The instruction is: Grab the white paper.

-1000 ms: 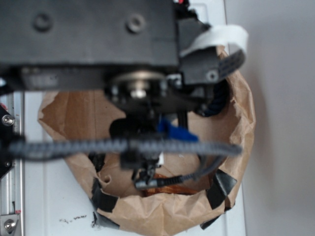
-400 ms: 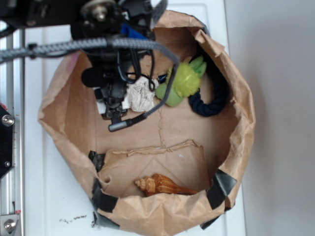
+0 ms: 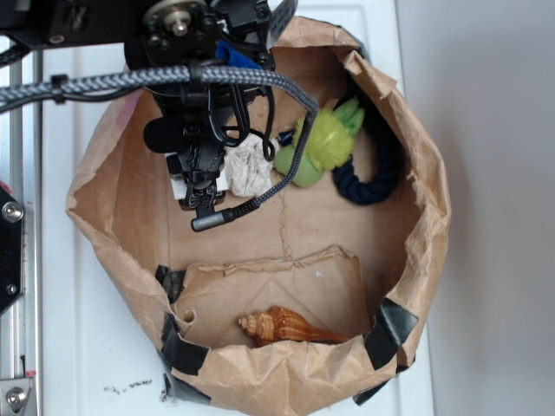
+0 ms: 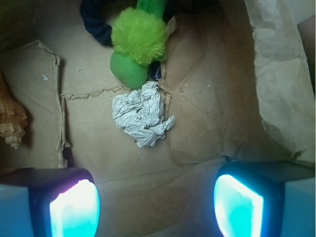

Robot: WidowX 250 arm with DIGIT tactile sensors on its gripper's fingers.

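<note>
The white paper (image 4: 141, 113) is a crumpled off-white ball lying on the floor of the brown paper bag (image 3: 408, 156), just below the green fuzzy toy (image 4: 138, 44). From outside, the white paper (image 3: 250, 166) shows right of the arm's wrist, touching the green toy (image 3: 323, 147). My gripper (image 4: 157, 210) hangs above the bag floor, open, its two glowing pads wide apart with nothing between them. The paper lies ahead of the fingertips, roughly centred between them. In the exterior view the gripper (image 3: 201, 182) is partly hidden by cables.
A dark blue rope ring (image 3: 375, 178) lies behind the green toy by the bag's right wall. An orange-brown seashell (image 3: 286, 328) rests at the bag's near side, also at the wrist view's left edge as the seashell (image 4: 11, 123). Bag walls rise all around.
A second ago the arm filled the view over the bag's middle. It has since swung to the upper left above the paper, and barely moved in the last half second.
</note>
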